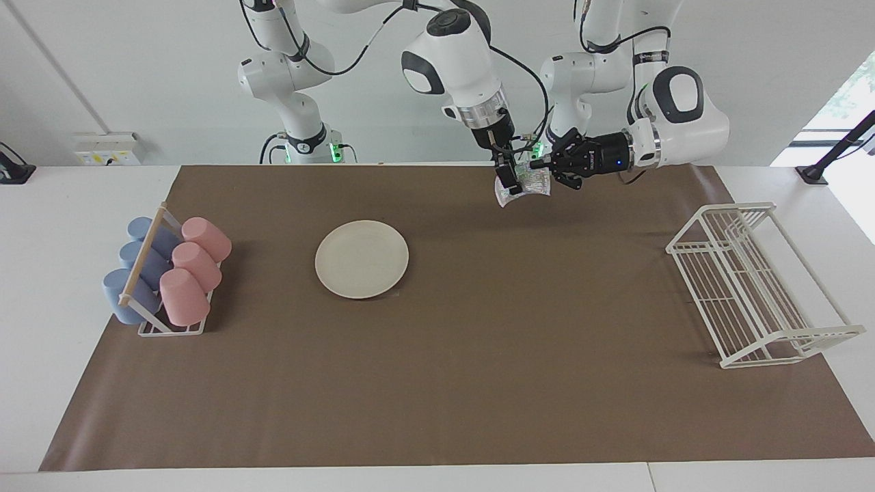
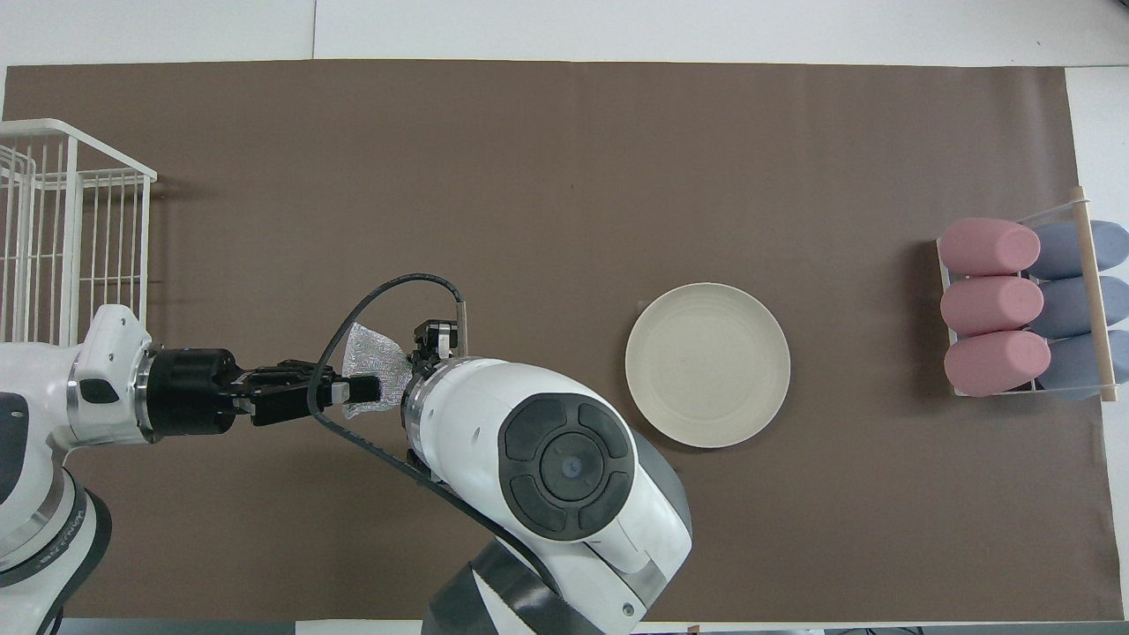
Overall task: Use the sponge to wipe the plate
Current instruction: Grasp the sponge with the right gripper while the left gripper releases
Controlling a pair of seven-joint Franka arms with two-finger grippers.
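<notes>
plate (image 1: 361, 258) bare, open mat all round | sponge (image 1: 528, 183) aloft at its 2 o'clock, pinched by left gripper (image 1: 543, 165), right gripper (image 1: 508, 183) still closing on it | cup rack (image 1: 167, 277) at 9 o'clock

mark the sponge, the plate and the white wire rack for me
sponge (image 1: 530, 183): facing view, crinkly middle, between the two hands.
plate (image 1: 361, 259): facing view, centre of its flat face.
white wire rack (image 1: 752, 287): facing view, its wire base.
</notes>
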